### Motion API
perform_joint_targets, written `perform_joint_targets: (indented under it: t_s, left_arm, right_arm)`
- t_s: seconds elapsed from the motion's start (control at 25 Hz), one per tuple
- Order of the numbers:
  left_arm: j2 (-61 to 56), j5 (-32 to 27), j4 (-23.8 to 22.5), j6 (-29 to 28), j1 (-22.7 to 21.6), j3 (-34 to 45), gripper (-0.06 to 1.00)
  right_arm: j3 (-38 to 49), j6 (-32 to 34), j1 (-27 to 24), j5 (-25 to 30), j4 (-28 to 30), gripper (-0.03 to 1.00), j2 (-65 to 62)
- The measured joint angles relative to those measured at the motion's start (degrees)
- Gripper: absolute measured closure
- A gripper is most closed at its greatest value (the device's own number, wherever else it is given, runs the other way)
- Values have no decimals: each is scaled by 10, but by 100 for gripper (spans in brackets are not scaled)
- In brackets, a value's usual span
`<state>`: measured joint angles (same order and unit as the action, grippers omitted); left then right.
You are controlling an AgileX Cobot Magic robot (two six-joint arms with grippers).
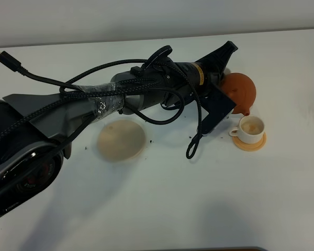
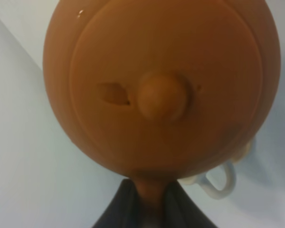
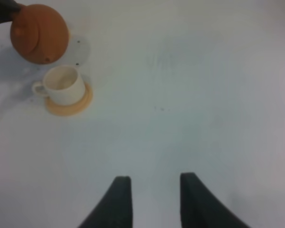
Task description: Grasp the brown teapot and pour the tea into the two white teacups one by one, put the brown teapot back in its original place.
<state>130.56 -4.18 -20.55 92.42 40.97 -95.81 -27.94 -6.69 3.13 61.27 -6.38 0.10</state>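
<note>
1. Left arm [image 1: 141,91]: extended from the left side of the white table [image 1: 162,209] across its middle toward the right side. A black cable [image 1: 193,138] hung in a loop below the wrist.

2. Left gripper [image 2: 149,186]: its dark fingers [image 2: 116,206] were closed on the straight side handle of the brown teapot [image 1: 240,90], which was held clear of the table.

3. Brown teapot: tilted, with the short spout [image 1: 245,112] pointing down at the white teacup [image 1: 250,127] just beside it. In the left wrist view the lid and its knob [image 2: 161,97] faced the camera and filled most of the picture. Whether liquid was flowing could not be determined.

4. White teacup: upright on its orange-tan saucer [image 1: 254,143], handle toward the left arm's side. The interior showed a pale tan tint. Only one cup was visible.

5. Beige coaster [image 1: 121,139]: flat on the table below the left arm, well apart from the teapot and bare.

6. Right gripper [image 3: 154,202]: suspended over bare table, well apart from the cup, fingers [image 3: 118,202] parted with a clear gap and holding nothing.
</note>
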Motion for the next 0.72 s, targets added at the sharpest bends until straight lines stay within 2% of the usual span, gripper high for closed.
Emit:
perform_joint_targets:
  t_s: [0.72]
  left_arm:
    - [0, 4, 2, 36, 6, 0, 83]
  right_arm:
    - [0, 0, 0, 0, 0, 73, 0]
